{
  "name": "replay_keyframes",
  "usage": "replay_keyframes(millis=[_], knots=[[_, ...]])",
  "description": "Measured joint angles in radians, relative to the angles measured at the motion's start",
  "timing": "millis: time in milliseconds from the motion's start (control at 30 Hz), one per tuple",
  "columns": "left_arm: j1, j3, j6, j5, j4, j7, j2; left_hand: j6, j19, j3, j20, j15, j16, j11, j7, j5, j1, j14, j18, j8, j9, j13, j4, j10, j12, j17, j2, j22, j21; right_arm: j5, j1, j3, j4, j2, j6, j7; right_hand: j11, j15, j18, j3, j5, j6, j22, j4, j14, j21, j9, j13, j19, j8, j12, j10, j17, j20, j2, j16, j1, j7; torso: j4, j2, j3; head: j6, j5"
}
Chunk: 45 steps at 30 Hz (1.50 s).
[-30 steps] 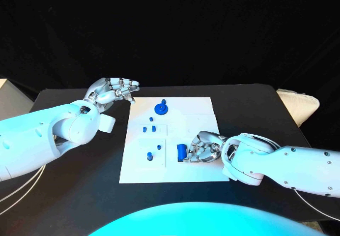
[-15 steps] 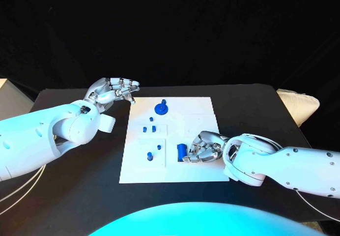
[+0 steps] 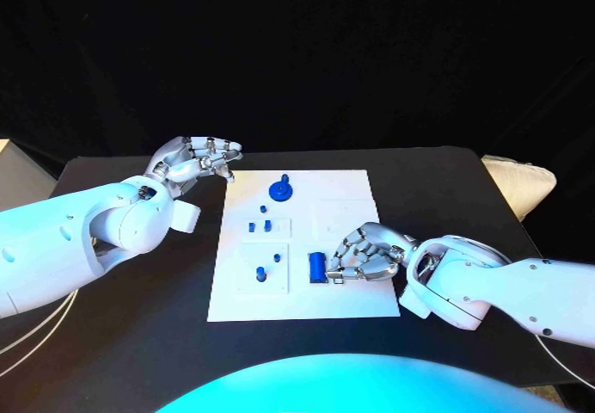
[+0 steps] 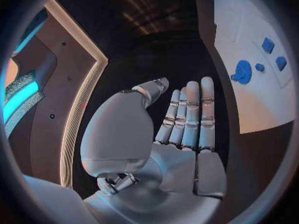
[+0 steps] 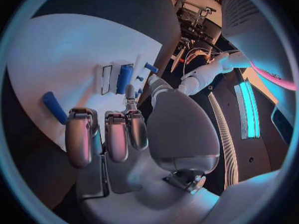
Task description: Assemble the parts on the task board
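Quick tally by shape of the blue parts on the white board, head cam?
Round blue disc part: 1
Long blue cylinder part: 1
Small blue peg parts: 5
Total: 7, all on the white task board.

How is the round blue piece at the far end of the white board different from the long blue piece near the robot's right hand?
The round blue piece is disc-shaped with a knob on it; the long blue piece is a plain bar lying flat. The round one sits at the far end of the white board, away from both hands; the long one lies just beside the right hand. Both are blue.
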Motion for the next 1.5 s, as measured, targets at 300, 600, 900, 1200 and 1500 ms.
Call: replay_keyframes(millis=[300, 600, 900, 1200, 1500], knots=[[0.000, 0.000, 0.000, 0.000, 0.000, 0.000, 0.001, 0.000, 0.000, 0.000, 0.000, 0.000, 0.000, -0.002, 0.000, 0.000, 0.000, 0.000, 0.000, 0.004, 0.000, 0.000, 0.000, -0.002, 0.004, 0.000, 0.000, 0.000, 0.000, 0.025, 0.010, 0.000, -0.019, -0.110, -0.047, 0.049, 0.007, 0.004, 0.000, 0.015, -0.004, -0.009, 0.000, -0.015, 0.003, 0.000, -0.006, 0.001, 0.000, -0.011, 0.000, -0.001, 0.000, 0.009, -0.013, 0.000, 0.054, 0.009, 0.0010, 0.000, -0.0003, 0.000, -0.013], [-0.004, 0.000, 0.007, -0.001, 0.003, 0.002, -0.015, -0.003, 0.000, -0.003, 0.000, 0.000, 0.000, -0.004, -0.003, 0.000, 0.000, 0.000, 0.000, 0.004, 0.000, 0.000, 0.003, -0.004, 0.004, 0.000, 0.000, -0.001, -0.004, -0.085, 0.009, -0.003, -0.013, -0.173, -0.080, -0.011, 0.007, 0.004, 0.000, 0.012, -0.010, -0.009, 0.000, -0.012, 0.003, 0.000, -0.006, 0.001, 0.000, -0.011, -0.008, -0.001, 0.000, 0.009, -0.018, 0.000, 0.059, 0.009, -0.0014, 0.002, 0.0026, 0.000, -0.028], [-0.007, 0.000, 0.013, -0.001, 0.008, 0.004, -0.015, -0.003, 0.000, -0.003, 0.000, 0.000, 0.000, -0.004, -0.003, 0.000, 0.000, 0.000, 0.000, 0.004, 0.000, 0.000, 0.003, -0.004, 0.004, 0.000, 0.000, -0.001, -0.004, -0.219, 0.002, -0.006, -0.002, -0.188, -0.093, -0.118, 0.007, 0.004, 0.000, -0.065, -0.007, 0.026, 0.000, 0.011, 0.003, 0.000, 0.004, 0.001, 0.000, 0.005, -0.014, -0.001, 0.000, 0.009, -0.028, 0.000, 0.034, -0.007, -0.0012, 0.003, 0.0025, 0.000, -0.033], [-0.009, 0.000, 0.015, -0.002, 0.008, 0.004, -0.014, -0.003, 0.000, -0.003, 0.000, 0.000, 0.000, -0.004, -0.003, 0.000, 0.000, 0.000, 0.000, 0.004, -0.001, -0.001, 0.003, -0.004, 0.004, 0.000, 0.000, -0.001, -0.004, -0.286, -0.016, -0.007, -0.006, -0.144, -0.092, -0.189, 0.000, 0.004, 0.000, -0.112, 0.006, 0.030, 0.000, 0.013, 0.003, 0.000, 0.011, 0.000, 0.000, 0.013, -0.014, 0.000, 0.000, 0.008, -0.008, 0.000, 0.014, -0.012, 0.0012, 0.003, 0.0024, 0.000, -0.035], [-0.009, 0.000, 0.016, -0.002, 0.009, 0.004, -0.015, -0.003, 0.000, -0.003, 0.000, 0.000, 0.000, -0.004, -0.003, 0.000, 0.000, 0.000, 0.000, 0.004, -0.001, -0.001, 0.003, -0.004, 0.004, 0.000, 0.000, -0.001, -0.004, -0.323, -0.034, -0.008, -0.028, -0.107, -0.082, -0.236, 0.000, 0.004, 0.000, -0.115, 0.006, 0.033, -0.001, 0.010, 0.003, 0.000, 0.013, 0.000, 0.000, 0.017, -0.014, 0.000, 0.000, 0.008, -0.004, 0.000, 0.010, -0.015, 0.0004, 0.003, 0.0008, 0.000, -0.033]])
